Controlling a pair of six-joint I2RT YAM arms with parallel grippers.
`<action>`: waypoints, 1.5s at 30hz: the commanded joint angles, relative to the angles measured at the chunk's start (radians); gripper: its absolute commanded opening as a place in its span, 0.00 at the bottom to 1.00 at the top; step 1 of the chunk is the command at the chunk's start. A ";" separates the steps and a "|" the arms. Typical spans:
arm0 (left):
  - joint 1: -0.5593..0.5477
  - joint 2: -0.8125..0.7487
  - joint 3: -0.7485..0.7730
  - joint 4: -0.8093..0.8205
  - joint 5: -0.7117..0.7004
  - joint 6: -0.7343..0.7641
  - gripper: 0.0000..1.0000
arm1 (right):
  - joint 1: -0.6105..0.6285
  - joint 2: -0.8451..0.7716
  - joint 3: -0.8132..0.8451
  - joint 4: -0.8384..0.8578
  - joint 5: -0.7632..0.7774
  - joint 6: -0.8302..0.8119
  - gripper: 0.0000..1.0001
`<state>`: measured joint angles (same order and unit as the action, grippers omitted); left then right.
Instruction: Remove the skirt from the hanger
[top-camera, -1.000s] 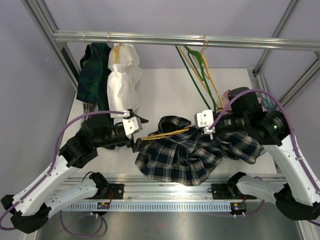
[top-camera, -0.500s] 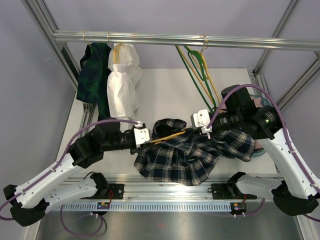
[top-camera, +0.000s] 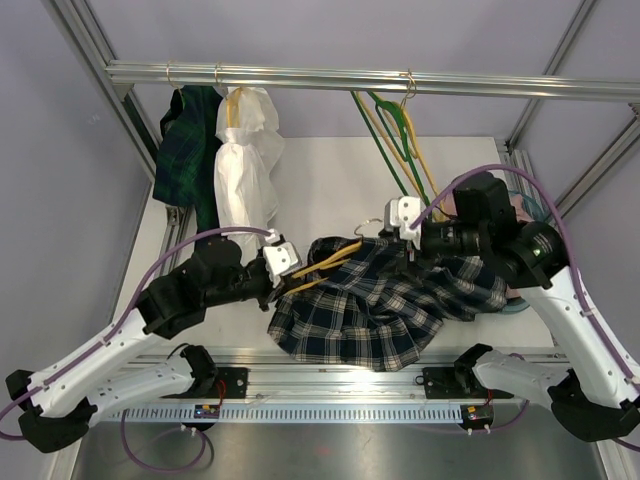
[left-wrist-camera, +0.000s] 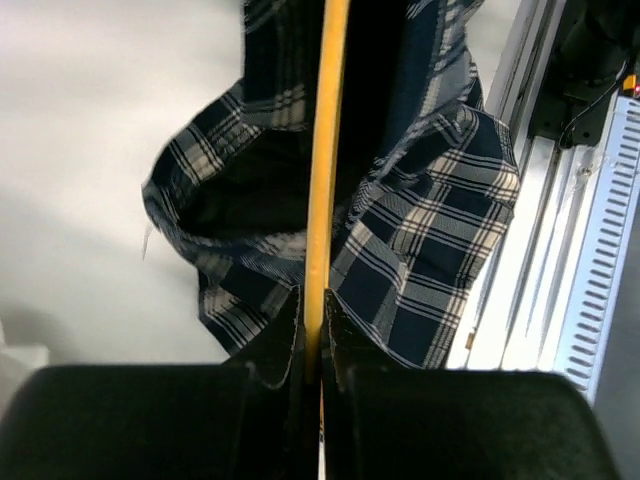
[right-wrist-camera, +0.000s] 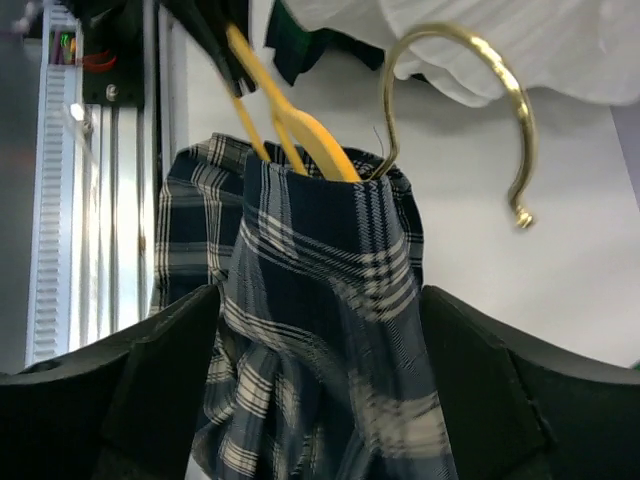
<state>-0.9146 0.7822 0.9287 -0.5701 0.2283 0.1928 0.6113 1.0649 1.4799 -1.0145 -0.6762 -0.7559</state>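
Yellow plastic is clamped between the black fingers of the left gripper (left-wrist-camera: 311, 330): a thin arm of the yellow hanger with a brass hook (top-camera: 335, 257) is grasped there, and this bar runs straight away from the claw. Around the bar, just ahead of the claw, the dark blue and white plaid skirt (top-camera: 385, 300) is draped and spread on the white table (top-camera: 320, 190). The right gripper (right-wrist-camera: 315, 310) is seen with its jaws apart, the skirt's waistband lying between them without being pinched. Beyond it the hook is seen, and further a white garment (top-camera: 245, 165) hung on the metal rail (top-camera: 370, 78).
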 joint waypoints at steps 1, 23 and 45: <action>0.005 -0.046 0.026 0.039 -0.095 -0.235 0.00 | -0.013 -0.048 0.005 0.143 0.104 0.277 0.91; 0.005 -0.199 -0.068 0.092 -0.024 -0.527 0.00 | -0.022 -0.283 -0.449 0.341 0.451 0.299 1.00; 0.005 -0.193 0.131 -0.238 -0.023 -0.316 0.00 | -0.024 -0.305 -0.553 0.330 0.506 0.118 0.00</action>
<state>-0.9123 0.5995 0.9504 -0.7765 0.2314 -0.1921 0.5926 0.8059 0.9234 -0.7025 -0.2268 -0.6552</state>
